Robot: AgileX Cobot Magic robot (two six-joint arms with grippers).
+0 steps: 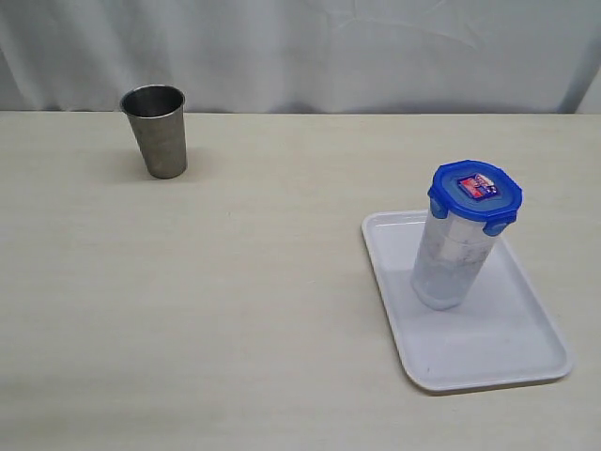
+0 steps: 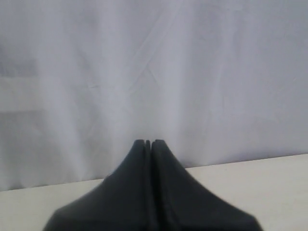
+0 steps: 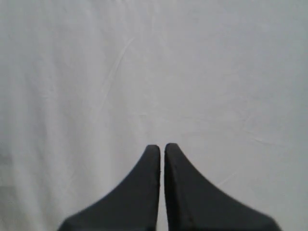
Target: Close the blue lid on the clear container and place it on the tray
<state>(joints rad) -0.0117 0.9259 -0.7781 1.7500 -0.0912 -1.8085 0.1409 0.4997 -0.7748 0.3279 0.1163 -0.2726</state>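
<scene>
- Standing upright on the tray (image 1: 526, 352), the clear container (image 1: 449, 268) rests on its base, inside the rim, in the tray's farther half and nearer its left edge as the exterior view shows it.
- We see the blue lid (image 1: 475, 194) seated on the container's mouth, its flaps folded down against the wall, though we cannot tell whether they are snapped; a small red-white-blue sticker (image 1: 479, 186) sits on its top.
- We see the tray lying flat on the desk (image 1: 235, 301), on the right side of the exterior view, white, with a low rim and rounded corners.
- We note a steel cup (image 1: 158, 132) upright, mouth up, at the far left of the desk, well apart from the tray and container.
- Our left hand (image 2: 148, 142) has its two dark fingers (image 2: 125, 192) pressed together along their length, with nothing between them; white cloth (image 2: 192, 72) and a strip of desk lie beyond it.
- Our right hand (image 3: 162, 147) has its fingers together too, only a hairline slit showing between the tips, and it grips nothing; we see only white cloth beyond it.
- White cloth also hangs behind the desk's far edge in the exterior view.
</scene>
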